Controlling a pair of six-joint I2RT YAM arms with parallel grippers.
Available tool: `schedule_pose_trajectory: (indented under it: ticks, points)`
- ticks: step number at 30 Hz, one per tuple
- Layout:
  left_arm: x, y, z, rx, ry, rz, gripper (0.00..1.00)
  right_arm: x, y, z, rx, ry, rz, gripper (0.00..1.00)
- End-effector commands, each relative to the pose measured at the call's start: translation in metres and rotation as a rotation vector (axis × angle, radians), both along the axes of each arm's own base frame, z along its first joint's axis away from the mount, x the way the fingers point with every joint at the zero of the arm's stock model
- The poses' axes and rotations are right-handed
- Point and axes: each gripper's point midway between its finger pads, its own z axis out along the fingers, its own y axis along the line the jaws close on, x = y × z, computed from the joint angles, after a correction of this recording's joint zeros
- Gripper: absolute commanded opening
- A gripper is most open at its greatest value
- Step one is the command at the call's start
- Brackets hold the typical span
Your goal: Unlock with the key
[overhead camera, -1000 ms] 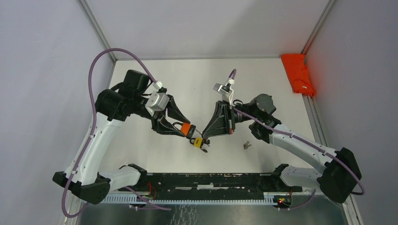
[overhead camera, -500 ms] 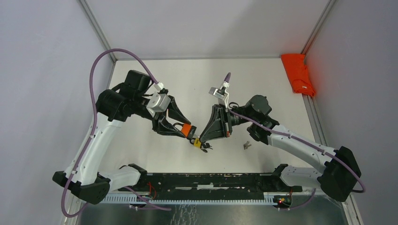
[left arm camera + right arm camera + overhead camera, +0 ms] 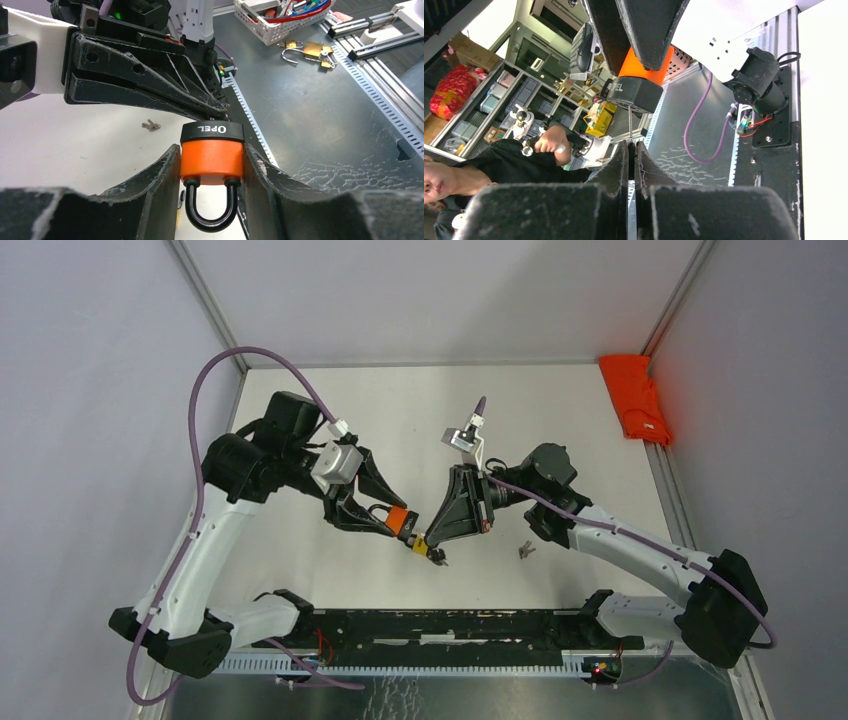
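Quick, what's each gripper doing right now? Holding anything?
Left gripper: closed on the orange padlock.
Right gripper: closed on the key, its blade at the padlock's base.

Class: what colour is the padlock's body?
Orange padlock, with a black end cap; clearest in the left wrist view.

The head of the thin metal key (image 3: 630, 125) hides between the fingers (image 3: 619, 165) of the right gripper (image 3: 631, 145) (only the shaft shows), and a small grey object (image 3: 525, 550) on the white table (image 3: 420, 410) looks like another key or two.
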Motion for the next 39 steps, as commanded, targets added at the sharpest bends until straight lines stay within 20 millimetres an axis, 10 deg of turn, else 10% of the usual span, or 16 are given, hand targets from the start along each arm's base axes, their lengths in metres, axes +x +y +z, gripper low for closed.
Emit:
schedule_pose_trajectory:
  ticks: [1,39]
  points:
    - [-0.016,0.000,0.006,-0.029,-0.001,-0.042,0.02,0.007,0.003,0.019,0.036,0.047,-0.050,0.00]
    - [-0.020,-0.007,-0.020,0.039,0.018,-0.025,0.02,0.012,0.000,0.003,-0.125,0.289,-0.144,0.00]
